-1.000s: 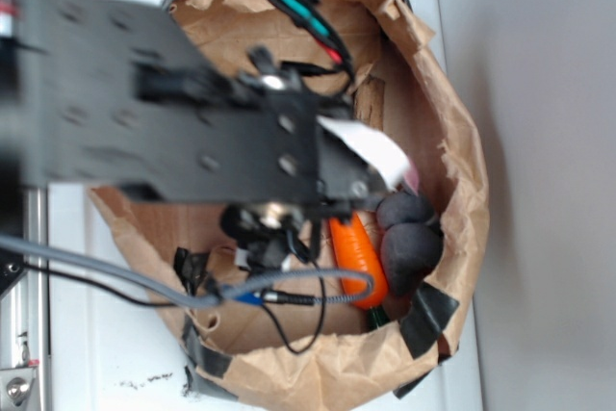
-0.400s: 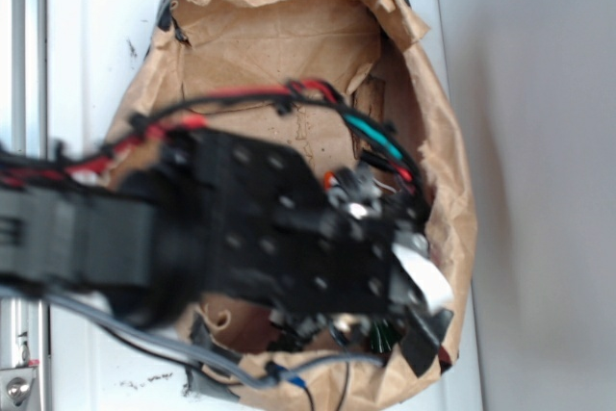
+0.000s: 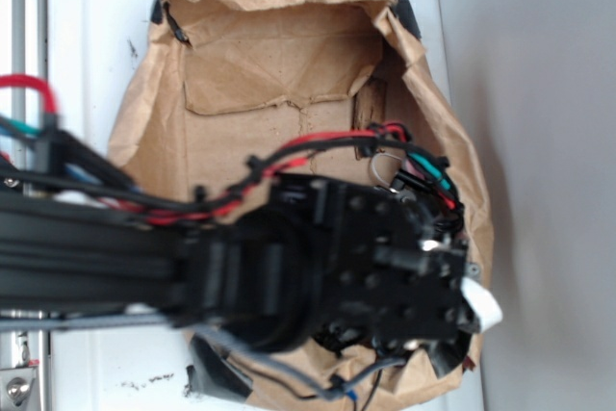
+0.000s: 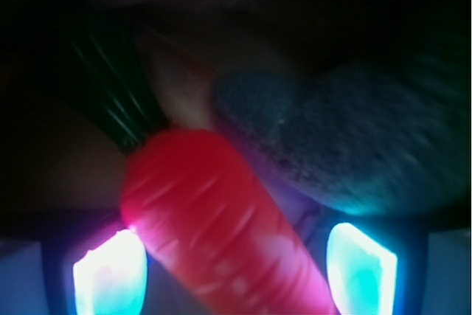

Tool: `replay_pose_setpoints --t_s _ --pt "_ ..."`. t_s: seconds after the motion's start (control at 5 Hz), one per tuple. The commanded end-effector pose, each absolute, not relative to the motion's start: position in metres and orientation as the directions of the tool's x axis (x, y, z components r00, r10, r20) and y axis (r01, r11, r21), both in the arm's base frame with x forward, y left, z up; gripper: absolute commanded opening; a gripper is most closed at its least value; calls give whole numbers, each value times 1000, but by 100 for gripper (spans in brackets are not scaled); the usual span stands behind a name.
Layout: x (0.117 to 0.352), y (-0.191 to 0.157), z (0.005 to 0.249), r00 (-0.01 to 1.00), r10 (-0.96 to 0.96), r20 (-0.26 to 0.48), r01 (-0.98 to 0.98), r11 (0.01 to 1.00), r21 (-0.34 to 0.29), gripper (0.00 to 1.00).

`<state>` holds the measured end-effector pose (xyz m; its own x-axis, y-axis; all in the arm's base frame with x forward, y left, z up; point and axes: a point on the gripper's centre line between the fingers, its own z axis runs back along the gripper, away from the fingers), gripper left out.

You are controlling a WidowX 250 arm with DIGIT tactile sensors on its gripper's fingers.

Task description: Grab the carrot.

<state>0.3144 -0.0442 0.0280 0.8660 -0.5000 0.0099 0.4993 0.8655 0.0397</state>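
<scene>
Glowing glossy carrot (image 4: 214,219), dark-green stub up-left, between wide-open fingers (image 4: 234,267) not yet gripping it.

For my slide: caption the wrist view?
Glossy orange plastic carrot between open gripper fingers, beside grey plush toy.

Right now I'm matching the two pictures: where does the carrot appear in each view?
Exterior: not visible; the arm covers the lower right of the bag.
Wrist: the carrot runs from centre to bottom edge, green stub up-left, between the glowing fingers.
Shared landmark: none shows clearly in both; the plush beside the carrot appears only in the wrist view.
</scene>
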Motion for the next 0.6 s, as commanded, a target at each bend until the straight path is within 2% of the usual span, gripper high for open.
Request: replay_pose_setpoints --t_s 0.0,0.2,0.4 --pt "318 -53 10 877 -481 12 479 875 73 0" --pt "298 -54 48 879 -465 100 463 885 51 0" --pt "274 -40 97 879 -427 211 439 899 -10 0"
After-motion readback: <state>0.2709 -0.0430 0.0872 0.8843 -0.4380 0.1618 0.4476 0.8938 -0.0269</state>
